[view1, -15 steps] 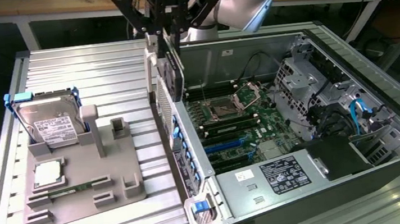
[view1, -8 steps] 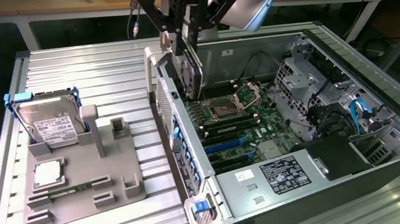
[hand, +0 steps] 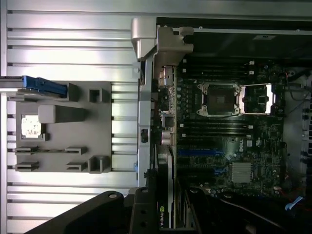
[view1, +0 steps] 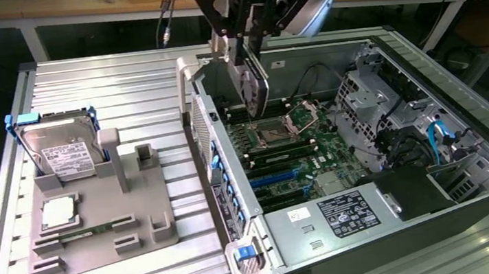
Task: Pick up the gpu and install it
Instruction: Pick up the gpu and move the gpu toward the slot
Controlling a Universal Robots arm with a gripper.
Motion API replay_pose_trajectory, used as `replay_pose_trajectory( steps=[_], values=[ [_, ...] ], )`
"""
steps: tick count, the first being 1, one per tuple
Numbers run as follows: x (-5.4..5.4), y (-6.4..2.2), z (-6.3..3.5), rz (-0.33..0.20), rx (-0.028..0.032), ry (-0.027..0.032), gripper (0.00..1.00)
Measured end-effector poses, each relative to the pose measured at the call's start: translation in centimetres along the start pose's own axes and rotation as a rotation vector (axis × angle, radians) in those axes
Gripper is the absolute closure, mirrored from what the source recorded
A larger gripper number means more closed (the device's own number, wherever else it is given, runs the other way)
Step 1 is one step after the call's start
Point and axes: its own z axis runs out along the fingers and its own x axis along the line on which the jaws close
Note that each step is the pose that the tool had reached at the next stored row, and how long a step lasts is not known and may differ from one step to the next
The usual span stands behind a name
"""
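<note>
Gripper (hand: 166,210), closest to the wrist camera, pinches the gpu (hand: 166,185) between part-closed jaws, and that view reads a green logo (hand: 162,214) on the card's edge. Exterior view adds the card hanging upright above the motherboard (view1: 298,155), at eleven o'clock from the CPU socket (view1: 278,127).

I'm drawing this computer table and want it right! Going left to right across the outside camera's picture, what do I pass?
First the hard drive in its blue frame → gpu → metal drive cage → blue cable.
</note>
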Motion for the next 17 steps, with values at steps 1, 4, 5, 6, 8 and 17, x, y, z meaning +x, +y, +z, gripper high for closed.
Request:
replay_pose_trajectory(
  steps=[1, 4, 5, 6, 8, 17],
  values=[
    [-0.3, 0.0, 0.0, 0.0, 0.0, 0.0, 0.73],
    [-1.2, -0.02, 0.0, 0.0, 0.0, 0.0, 0.73],
    [-1.5, -0.03, -0.01, 0.0, 0.0001, 0.0, 0.73],
    [-1.8, -0.04, 0.0, 0.0, 0.0, 0.0, 0.73],
    [-2.8, -0.05, -0.01, 0.0, 0.0, 0.0, 0.73],
    [-5.3, -0.1, -0.01, 0.001, 0.0001, 0.0, 0.73]
  ],
)
